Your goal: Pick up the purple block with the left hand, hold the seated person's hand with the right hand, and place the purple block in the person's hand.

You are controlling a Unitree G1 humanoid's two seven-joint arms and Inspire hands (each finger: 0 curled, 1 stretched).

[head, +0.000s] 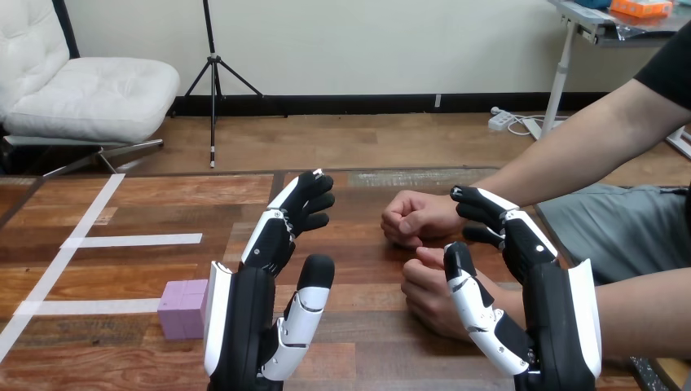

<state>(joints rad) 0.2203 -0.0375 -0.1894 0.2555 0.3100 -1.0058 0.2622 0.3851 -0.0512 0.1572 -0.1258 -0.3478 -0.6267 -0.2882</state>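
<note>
A purple block (181, 309) rests on the wooden table (163, 204) at the lower left, partly hidden behind my left hand (269, 277). That hand is raised just right of the block, fingers relaxed and holding nothing. My right hand (521, 277) is lifted at the right, also open, its fingers reaching beside the person's two hands. The person's upper hand (415, 218) is a loose fist on the table near the centre right. Their lower hand (430, 295) lies just left of my right thumb, close to it; I cannot tell whether they touch.
White tape strips (134, 240) cross the table's left part. The person's forearms (570, 155) come in from the right side.
</note>
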